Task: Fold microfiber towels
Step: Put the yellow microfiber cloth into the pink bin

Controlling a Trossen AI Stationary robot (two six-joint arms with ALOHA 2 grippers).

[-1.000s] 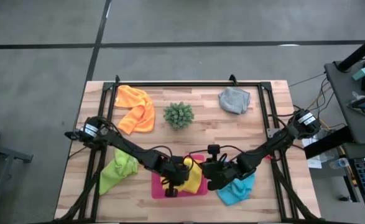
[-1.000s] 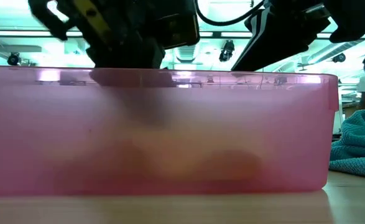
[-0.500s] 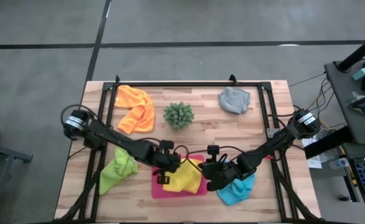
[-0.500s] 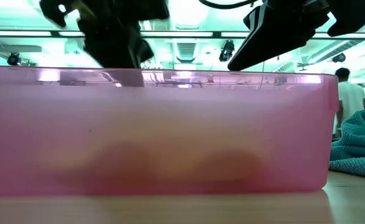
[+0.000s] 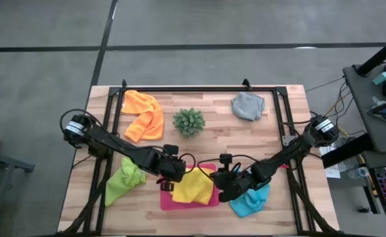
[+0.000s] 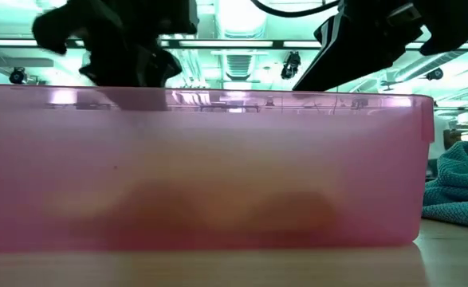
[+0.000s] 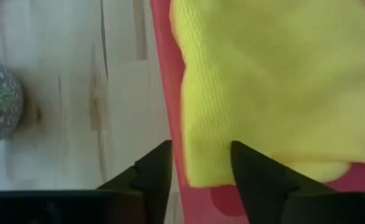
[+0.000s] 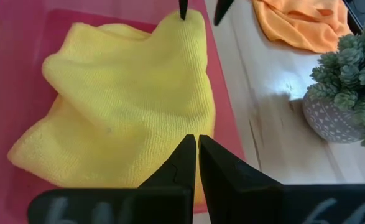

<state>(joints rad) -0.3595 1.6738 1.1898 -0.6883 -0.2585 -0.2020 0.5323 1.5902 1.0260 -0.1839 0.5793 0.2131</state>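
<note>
Yellow microfiber towel (image 5: 194,187) now lies spread over the pink tray (image 5: 168,201) at the tabletop's near edge, where a second ago I had it bunched up under both claws. My left gripper (image 5: 167,182) has let go, fingers (image 7: 152,172) parted at the towel's left edge, and has pulled back toward the tray's left rim; my right gripper (image 8: 196,163) stays pinched shut on nothing, just over the towel's right side. The orange towel (image 5: 143,114) and grey towel (image 5: 248,105) at the far corners, the lime green towel (image 5: 124,182) and light blue towel (image 5: 251,200) beside the tray, and the plant (image 5: 189,122) have not moved.
</note>
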